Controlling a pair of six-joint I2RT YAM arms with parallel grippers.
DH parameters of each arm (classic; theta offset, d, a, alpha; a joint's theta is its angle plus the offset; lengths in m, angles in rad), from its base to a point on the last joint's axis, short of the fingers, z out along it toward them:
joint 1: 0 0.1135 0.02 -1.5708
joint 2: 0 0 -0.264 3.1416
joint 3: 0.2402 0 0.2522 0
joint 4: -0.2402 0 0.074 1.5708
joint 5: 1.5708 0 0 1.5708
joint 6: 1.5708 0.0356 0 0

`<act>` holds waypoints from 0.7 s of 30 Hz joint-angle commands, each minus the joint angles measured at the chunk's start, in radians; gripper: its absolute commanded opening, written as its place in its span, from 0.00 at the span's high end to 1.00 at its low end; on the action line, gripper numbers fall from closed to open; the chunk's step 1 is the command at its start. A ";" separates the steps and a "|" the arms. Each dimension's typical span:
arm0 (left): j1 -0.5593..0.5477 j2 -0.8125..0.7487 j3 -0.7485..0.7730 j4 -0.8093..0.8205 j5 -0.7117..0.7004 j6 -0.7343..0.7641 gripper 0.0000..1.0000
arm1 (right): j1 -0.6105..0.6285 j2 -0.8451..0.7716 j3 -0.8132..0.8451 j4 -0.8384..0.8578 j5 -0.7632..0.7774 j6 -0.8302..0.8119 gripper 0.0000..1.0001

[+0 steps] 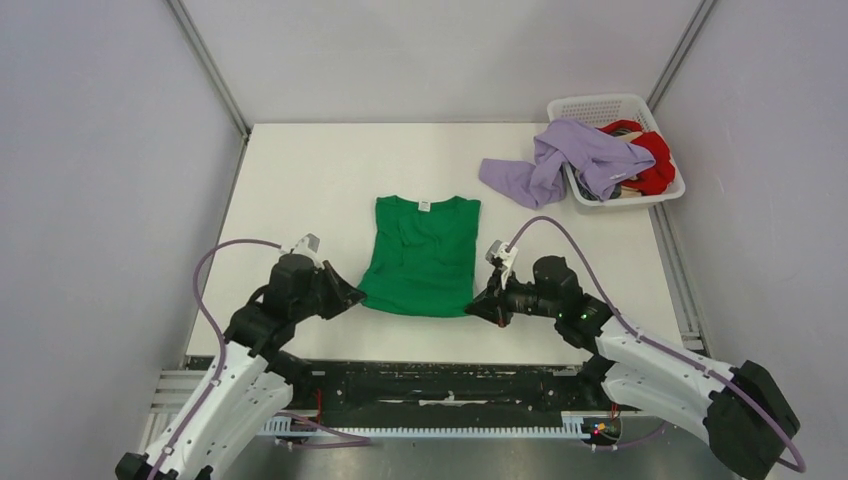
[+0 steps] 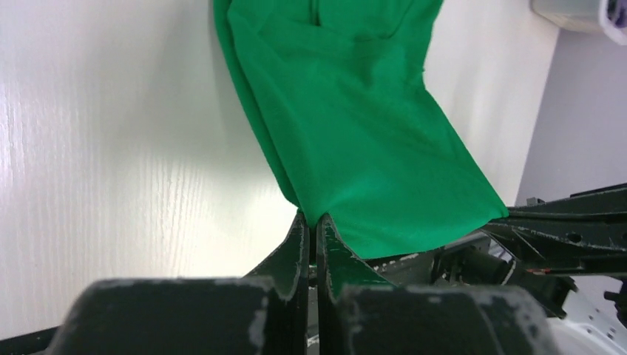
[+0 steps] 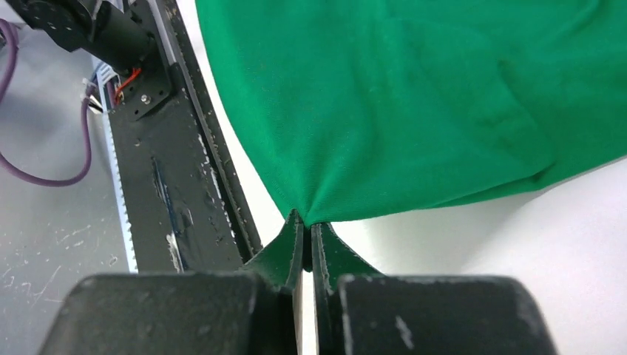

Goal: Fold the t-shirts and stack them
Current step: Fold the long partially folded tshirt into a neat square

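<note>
The left end effector (image 1: 352, 296) and right end effector (image 1: 478, 306) each pinch a near hem corner of the green t-shirt (image 1: 420, 250), its length running away from them.

Right gripper (image 3: 307, 228) clamps a corner of the green shirt (image 3: 414, 96), which fans out beyond it over the table (image 3: 532, 251); a black rail (image 3: 177, 192) lies beside it.

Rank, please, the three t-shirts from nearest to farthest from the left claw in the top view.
1. Green t-shirt, pinched in the left claw, table centre.
2. Lavender t-shirt, far right, spilling out of the basket.
3. Red t-shirt, inside the basket, farthest right.
</note>
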 commanded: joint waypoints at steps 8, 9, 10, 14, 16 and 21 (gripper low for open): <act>-0.001 0.110 0.193 0.025 -0.043 0.000 0.98 | -0.010 0.007 0.201 -0.111 0.137 0.020 1.00; -0.001 0.136 0.202 0.065 -0.053 0.002 0.98 | -0.020 0.024 0.224 -0.111 0.151 0.016 1.00; 0.000 0.167 0.209 0.099 -0.064 0.001 0.98 | -0.029 0.043 0.244 -0.110 0.170 0.015 1.00; 0.004 0.315 0.291 0.189 -0.127 0.033 0.98 | -0.098 0.117 0.308 -0.109 0.207 0.010 1.00; 0.006 0.388 0.339 0.222 -0.165 0.044 0.98 | -0.139 0.150 0.329 -0.102 0.220 0.019 1.00; 0.031 0.573 0.442 0.284 -0.205 0.067 0.98 | -0.217 0.249 0.400 -0.084 0.213 -0.009 1.00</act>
